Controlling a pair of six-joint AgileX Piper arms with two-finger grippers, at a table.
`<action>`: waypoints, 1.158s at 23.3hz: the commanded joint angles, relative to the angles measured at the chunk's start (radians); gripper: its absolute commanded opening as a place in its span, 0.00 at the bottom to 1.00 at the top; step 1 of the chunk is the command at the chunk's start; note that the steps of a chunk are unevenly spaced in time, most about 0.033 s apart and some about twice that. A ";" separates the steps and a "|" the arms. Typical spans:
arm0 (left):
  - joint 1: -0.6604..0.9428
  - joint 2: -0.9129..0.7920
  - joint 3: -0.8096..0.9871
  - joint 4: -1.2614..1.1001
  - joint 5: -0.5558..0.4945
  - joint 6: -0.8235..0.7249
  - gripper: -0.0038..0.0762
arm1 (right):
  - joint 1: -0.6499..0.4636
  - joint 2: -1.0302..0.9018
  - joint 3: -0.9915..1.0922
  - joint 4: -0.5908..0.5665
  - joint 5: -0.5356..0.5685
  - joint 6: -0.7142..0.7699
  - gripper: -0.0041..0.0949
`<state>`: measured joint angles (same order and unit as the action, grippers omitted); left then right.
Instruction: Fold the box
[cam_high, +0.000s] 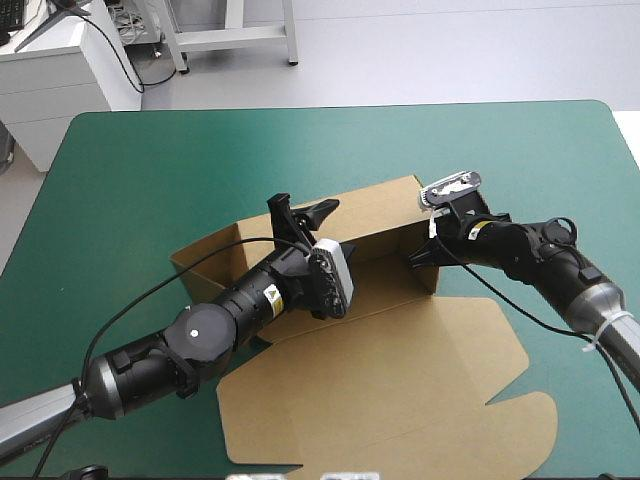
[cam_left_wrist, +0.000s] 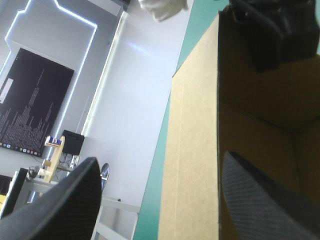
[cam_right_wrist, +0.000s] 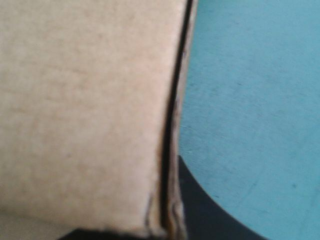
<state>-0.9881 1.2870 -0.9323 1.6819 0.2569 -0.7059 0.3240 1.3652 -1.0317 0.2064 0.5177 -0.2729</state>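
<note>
Roughly halfway: brown cardboard box (cam_high: 400, 380) — far walls up, lid flat, tucking remains; left gripper (cam_high: 305, 206) open above a wall, right gripper (cam_high: 422, 258) clamped on the side wall.

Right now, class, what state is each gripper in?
Left gripper: open, above a wall of the box.
Right gripper: shut on the box.

Plain brown box (cam_high: 400, 380), plain teal-green cover (cam_high: 150, 180), black left pincer (cam_high: 303, 213) and right pincer (cam_high: 421, 257).
</note>
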 joint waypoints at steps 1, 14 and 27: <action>-0.066 -0.026 -0.042 0.022 0.059 -0.019 0.69 | -0.004 -0.034 -0.047 -0.192 -0.062 0.213 0.03; -0.211 -0.026 -0.163 -0.242 -0.027 0.091 0.07 | -0.006 -0.034 -0.048 -0.206 -0.055 0.230 0.03; -0.112 0.014 -0.545 -1.180 0.718 1.054 0.07 | -0.006 -0.034 -0.048 -0.212 -0.060 0.223 0.03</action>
<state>-1.1446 1.3268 -1.3838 0.6006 0.8761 0.2652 0.3240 1.3643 -1.0413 0.0000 0.5266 -0.0459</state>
